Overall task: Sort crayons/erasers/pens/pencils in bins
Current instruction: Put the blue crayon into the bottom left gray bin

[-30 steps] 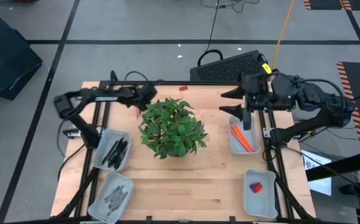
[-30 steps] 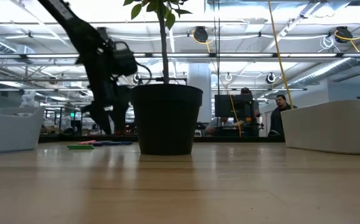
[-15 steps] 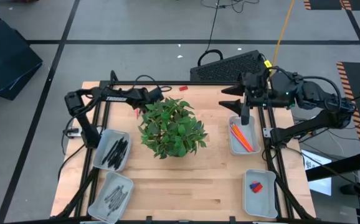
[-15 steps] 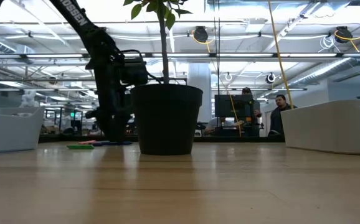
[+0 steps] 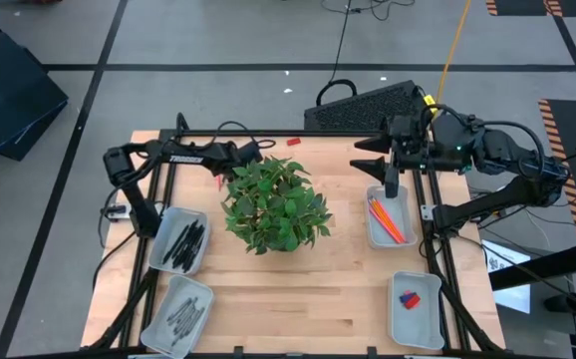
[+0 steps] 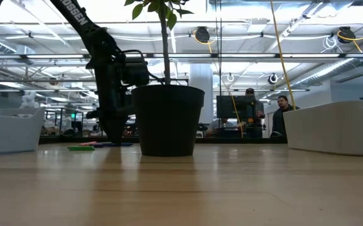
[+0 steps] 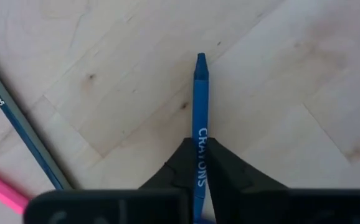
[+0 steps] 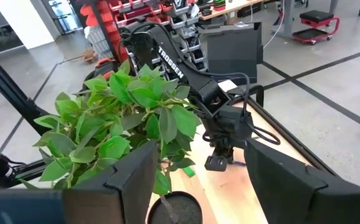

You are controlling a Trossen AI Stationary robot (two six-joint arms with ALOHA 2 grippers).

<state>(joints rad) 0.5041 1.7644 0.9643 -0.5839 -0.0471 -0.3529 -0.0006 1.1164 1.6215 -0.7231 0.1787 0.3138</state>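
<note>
My left gripper point(image 5: 230, 168) is down at the table's far side, just left of the potted plant point(image 5: 273, 204), shut on a blue crayon point(image 7: 200, 93) printed CRAYONS. My right gripper point(image 5: 376, 168) hangs open over the far end of the bin point(image 5: 373, 234) holding orange and red pencils point(image 5: 388, 219), with nothing between its fingers point(image 8: 124, 180). Black pens point(image 5: 186, 242) lie in the left bin point(image 5: 161, 249). Blue and red erasers point(image 5: 409, 297) lie in the near right bin point(image 5: 418, 324). A fourth bin point(image 5: 158, 324) holds dark sticks. My left gripper pinches the blue crayon between its two fingertips point(image 7: 180, 163), on its printed wrapper point(image 7: 201, 138) behind the middle. The fingers point down from above. The crayon lies flat on the wood, its tip point(image 7: 200, 59) pointing away from the gripper.
A blue pencil point(image 7: 18, 124) and a pink stick point(image 7: 2, 193) lie on the wood beside the crayon. The low view shows a green eraser point(image 6: 81, 148) on the table near the dark pot point(image 6: 167, 119). A red bit point(image 5: 293, 142) sits on the wood just in front of the far rail.
My left gripper has gone down to the table and toward the plant. My right gripper has hardly moved.
</note>
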